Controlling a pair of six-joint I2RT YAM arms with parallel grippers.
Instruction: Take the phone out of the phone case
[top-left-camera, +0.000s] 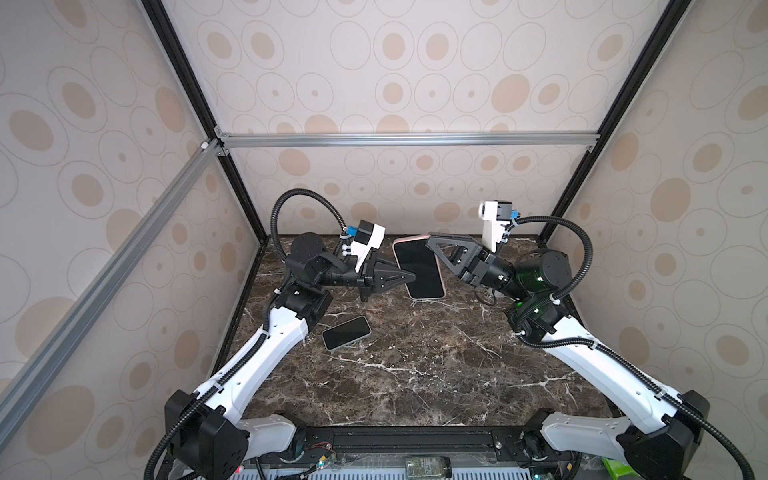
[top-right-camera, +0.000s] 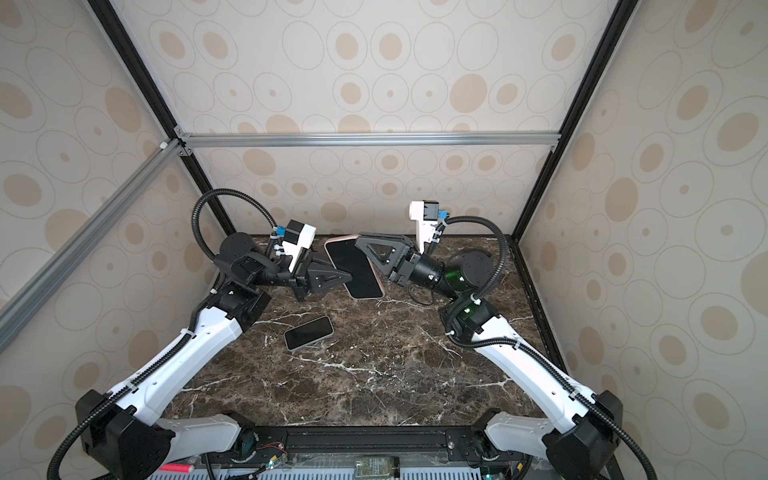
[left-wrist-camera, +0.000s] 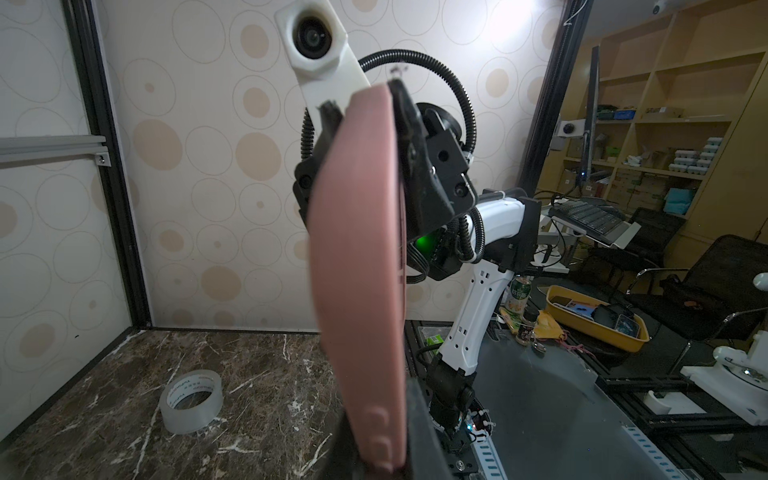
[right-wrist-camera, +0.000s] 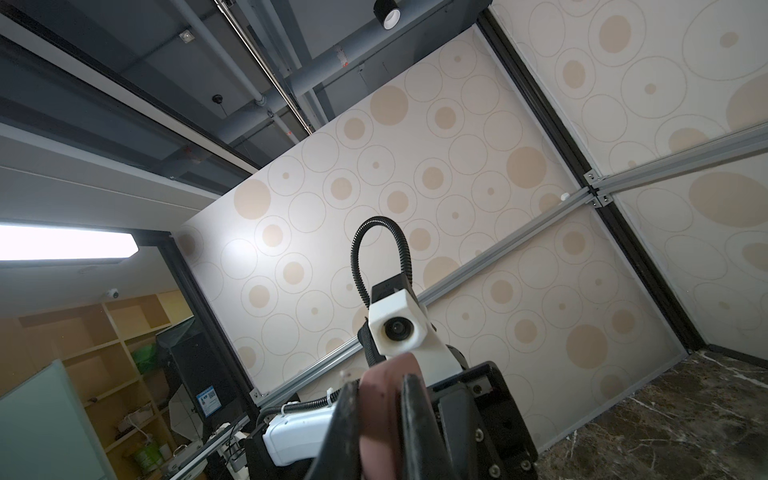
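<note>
The phone (top-left-camera: 419, 268), a slim slab with a glossy black screen, sits in its phone case (left-wrist-camera: 357, 270), a matte pink shell with rounded corners and raised side buttons, and is held in the air above the far middle of the tabletop (top-left-camera: 436, 374). Its screen faces the near side and its long axis runs from upper left to lower right in both top views. The left end effector (top-left-camera: 409, 277), black and wedge-shaped, is closed tight on the case's left long edge. The right end effector (top-left-camera: 432, 241) is clamped across the upper end, and its wrist view shows pink between two black fingers (right-wrist-camera: 415, 415). On the brown, white-veined marble lies a second phone (top-left-camera: 346, 334), flat, near left of middle. A clear tape roll (left-wrist-camera: 191, 401) stands on the marble in the left wrist view.
</note>
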